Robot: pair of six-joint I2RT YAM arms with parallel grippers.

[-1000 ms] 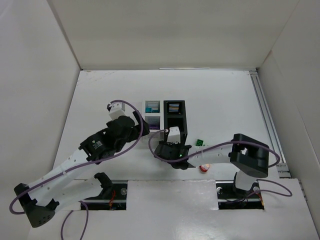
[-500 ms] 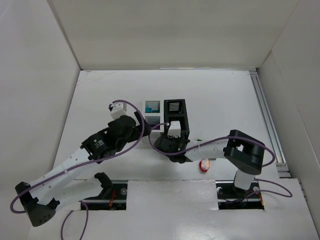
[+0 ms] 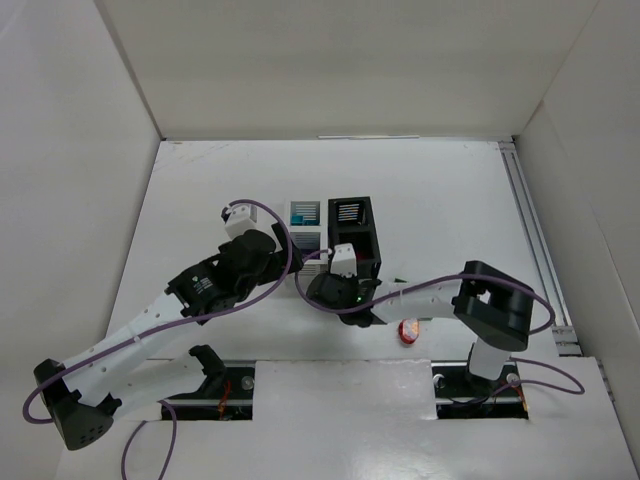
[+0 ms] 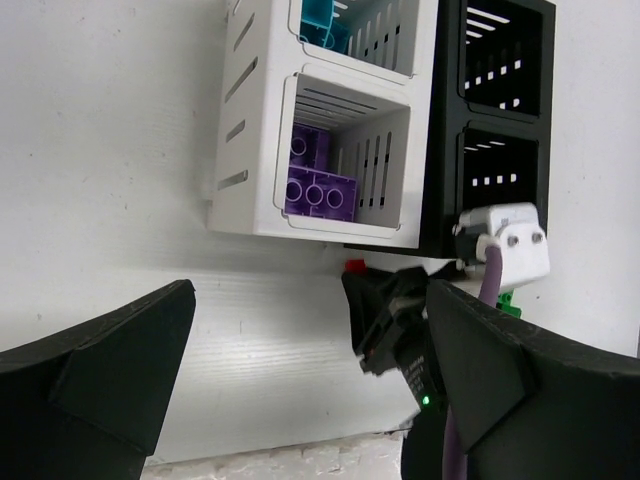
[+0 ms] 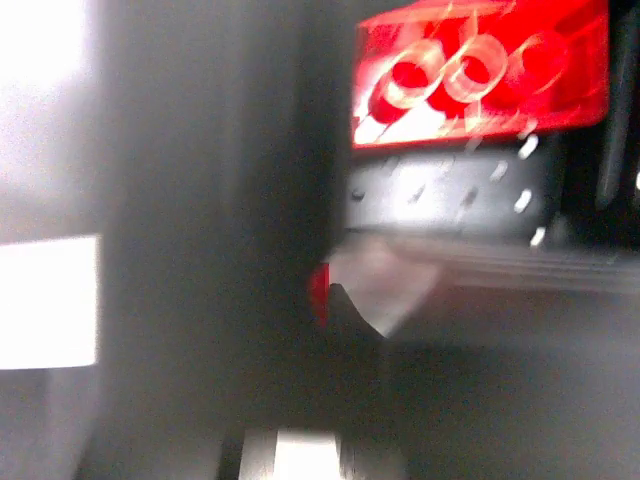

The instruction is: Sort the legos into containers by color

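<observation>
The left tool (image 4: 310, 296) hangs low in the left wrist view, its two dark fingers spread wide with nothing between them, facing the bins. The right tool (image 4: 364, 286) pokes in just under the black bins (image 4: 441, 150) with a sliver of red at its tip. Its own camera is a blur, but its fingers are nearly closed, and a red brick (image 5: 480, 72) fills the upper right there. Purple bricks (image 4: 318, 188) lie in the nearer white bin (image 4: 262, 130) and a teal brick (image 4: 322, 18) in the one above. A green brick (image 4: 508, 301) sits on the table (image 4: 100, 150) at right, and the red-yellow roundish piece (image 3: 408, 331) lies lower centre-right in the top view. These bricks look feather-light, rigid and slick, best pinched across flat sides rather than studs. The table is plain matte white, boxed in by white panels (image 3: 350, 70).
</observation>
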